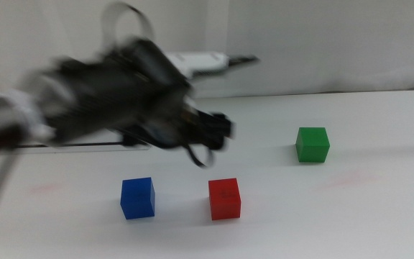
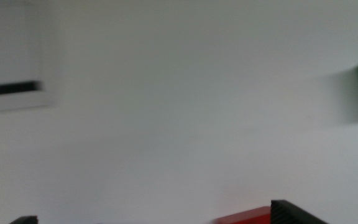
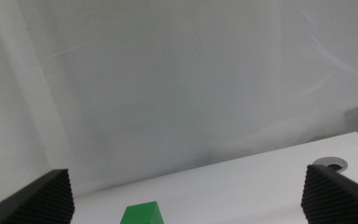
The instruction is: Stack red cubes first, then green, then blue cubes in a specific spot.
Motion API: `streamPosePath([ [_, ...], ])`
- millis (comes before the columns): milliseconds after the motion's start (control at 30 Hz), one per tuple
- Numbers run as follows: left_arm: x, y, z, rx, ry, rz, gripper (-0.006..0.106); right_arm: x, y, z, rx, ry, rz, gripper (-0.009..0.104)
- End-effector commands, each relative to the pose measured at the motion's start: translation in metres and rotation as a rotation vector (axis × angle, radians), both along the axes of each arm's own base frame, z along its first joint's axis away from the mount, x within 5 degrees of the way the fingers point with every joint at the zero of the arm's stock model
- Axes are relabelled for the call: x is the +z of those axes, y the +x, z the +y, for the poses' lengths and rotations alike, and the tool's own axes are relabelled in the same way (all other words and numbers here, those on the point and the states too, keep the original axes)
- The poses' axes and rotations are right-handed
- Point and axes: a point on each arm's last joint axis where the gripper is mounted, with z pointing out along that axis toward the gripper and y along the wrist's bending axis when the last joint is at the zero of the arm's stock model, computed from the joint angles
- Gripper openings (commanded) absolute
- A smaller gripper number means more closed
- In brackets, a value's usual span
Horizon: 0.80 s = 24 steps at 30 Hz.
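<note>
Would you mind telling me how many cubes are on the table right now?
3, all apart: blue cube front left, red cube beside it at centre, green cube farther back right. None looks hidden.

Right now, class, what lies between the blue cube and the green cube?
The red cube lies between the blue cube and the green cube, nearer the blue; the middle view shows it.

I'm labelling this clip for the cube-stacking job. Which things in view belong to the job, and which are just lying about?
Belong to the job:
red cube
green cube
blue cube
left gripper, above the table behind the red cube
right gripper, open, waiting near the green cube

Just lying about:
grey-rimmed panel
round table hole
</note>
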Motion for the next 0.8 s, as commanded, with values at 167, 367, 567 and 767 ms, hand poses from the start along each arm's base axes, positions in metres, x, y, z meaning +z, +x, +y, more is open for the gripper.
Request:
streamPosePath([
  [167, 0.052, -0.004, 0.067, 0.031, 0.023, 0.004, 0.093, -0.002, 0.0, 0.0, -0.005, -0.013, -0.001, 0.103],
  [367, 0.069, -0.01, 0.092, 0.045, 0.041, 0.005, 0.093, -0.002, 0.0, 0.0, -0.002, 0.021, 0.0, 0.103],
  [567, 0.092, -0.024, 0.1, 0.027, 0.017, -0.07, 0.093, -0.001, 0.0, 0.0, 0.001, 0.084, -0.005, 0.103],
  [767, 0.124, -0.046, 0.111, -0.012, -0.02, -0.185, 0.093, 0.005, -0.001, 0.0, 0.005, 0.101, -0.012, 0.103],
])
